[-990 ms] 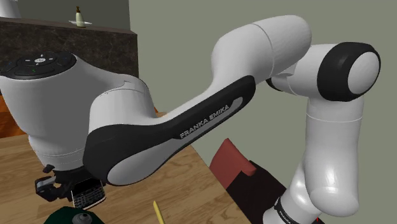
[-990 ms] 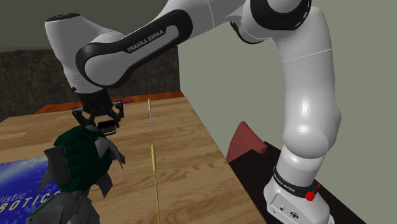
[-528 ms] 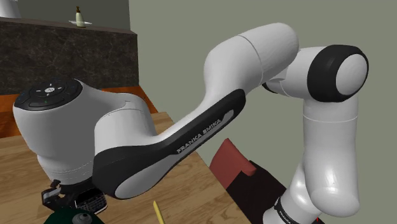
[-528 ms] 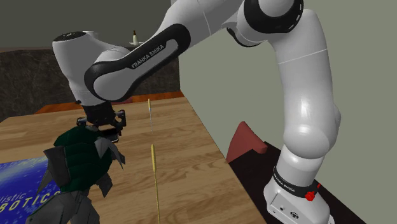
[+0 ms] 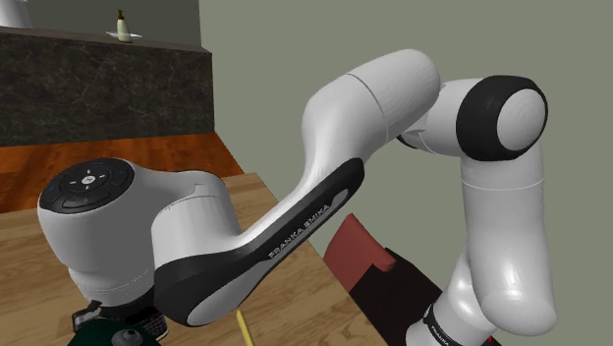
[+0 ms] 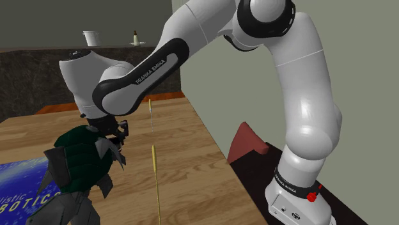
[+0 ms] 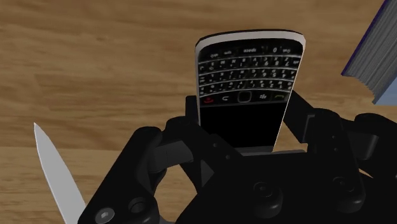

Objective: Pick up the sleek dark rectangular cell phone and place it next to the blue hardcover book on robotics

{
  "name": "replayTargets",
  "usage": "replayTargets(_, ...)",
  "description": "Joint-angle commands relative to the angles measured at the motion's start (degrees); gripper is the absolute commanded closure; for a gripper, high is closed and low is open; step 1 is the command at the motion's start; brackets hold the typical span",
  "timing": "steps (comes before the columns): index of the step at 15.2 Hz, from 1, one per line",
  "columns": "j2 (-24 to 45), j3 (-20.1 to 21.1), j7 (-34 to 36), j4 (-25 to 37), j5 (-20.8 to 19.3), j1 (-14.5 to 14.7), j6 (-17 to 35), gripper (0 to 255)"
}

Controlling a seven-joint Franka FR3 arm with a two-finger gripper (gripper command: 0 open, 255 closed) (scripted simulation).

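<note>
Lower than a second ago, my claw (image 7: 244, 135) is clamping the phone (image 7: 247, 79); I am aiming to lay it flat on the counter (image 7: 95, 63) beside the blue book (image 6: 19, 180).

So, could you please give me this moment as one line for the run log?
gripper: shut on phone | phone: over table, book close by | release: not yet

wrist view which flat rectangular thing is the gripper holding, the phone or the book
The dark keypad phone: the gripper clasps its screen end. The blue book lies apart on the table.
</note>
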Motion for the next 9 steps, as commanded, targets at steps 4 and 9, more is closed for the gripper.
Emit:
replayTargets(4, -0.05, -0.04, 0.12, -0.35, -0.1, -0.07, 0.33, 255)
replayTargets(9, -0.05, -0.04, 0.12, -0.35, -0.1, -0.07, 0.33, 0)
